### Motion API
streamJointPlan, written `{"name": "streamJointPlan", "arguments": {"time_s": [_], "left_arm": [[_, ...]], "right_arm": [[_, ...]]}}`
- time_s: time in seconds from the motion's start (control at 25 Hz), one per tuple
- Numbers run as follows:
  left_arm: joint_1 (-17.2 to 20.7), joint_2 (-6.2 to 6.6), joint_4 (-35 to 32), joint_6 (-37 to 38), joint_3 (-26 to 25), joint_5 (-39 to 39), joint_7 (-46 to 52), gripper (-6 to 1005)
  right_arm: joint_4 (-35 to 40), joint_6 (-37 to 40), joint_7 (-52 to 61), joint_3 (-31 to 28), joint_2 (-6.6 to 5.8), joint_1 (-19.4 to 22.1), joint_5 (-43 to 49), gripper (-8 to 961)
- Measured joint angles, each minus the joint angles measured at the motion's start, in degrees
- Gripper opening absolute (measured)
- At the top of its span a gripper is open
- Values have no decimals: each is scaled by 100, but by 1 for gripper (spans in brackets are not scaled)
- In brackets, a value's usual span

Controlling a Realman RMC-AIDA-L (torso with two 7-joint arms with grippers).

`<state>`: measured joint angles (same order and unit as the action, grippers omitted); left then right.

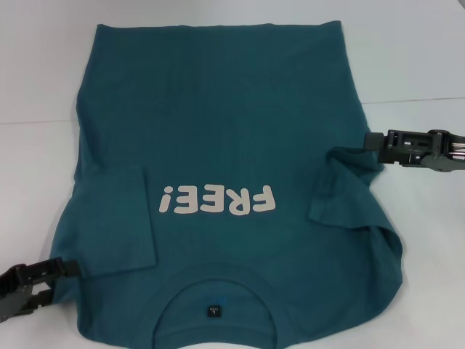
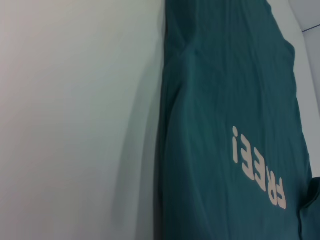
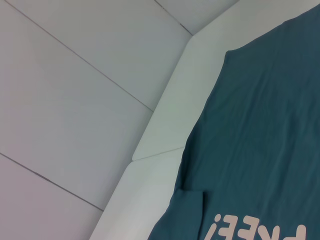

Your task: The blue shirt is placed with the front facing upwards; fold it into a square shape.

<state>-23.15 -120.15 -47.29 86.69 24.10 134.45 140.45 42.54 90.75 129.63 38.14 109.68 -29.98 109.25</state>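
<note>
Shirt (image 1: pixel 218 131) flat | right hand (image 1: pixel 372 142) above edge, not touching

A pale white, smooth-topped table (image 1: pixel 407 65) carries a single thing: a large dark teal-blue cotton short-sleeved T-shirt (image 1: pixel 218 131) lying flat with its white "FREE!" lettering (image 1: pixel 218 200) facing up. Both sleeves are folded inward over the chest. Bare tabletop shows beyond the shirt's hem and along both its sides; a thin seam line crosses the tabletop beside the shirt.
</note>
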Motion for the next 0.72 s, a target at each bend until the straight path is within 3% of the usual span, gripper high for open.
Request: {"name": "streamJointPlan", "arguments": {"time_s": [0.44, 0.72], "left_arm": [[-50, 2, 34, -156, -36, -2, 176, 899], [-211, 74, 355, -300, -35, 10, 270, 900]], "right_arm": [[0, -5, 0, 0, 0, -26, 0, 941], [0, -3, 0, 0, 0, -18, 0, 941]]}}
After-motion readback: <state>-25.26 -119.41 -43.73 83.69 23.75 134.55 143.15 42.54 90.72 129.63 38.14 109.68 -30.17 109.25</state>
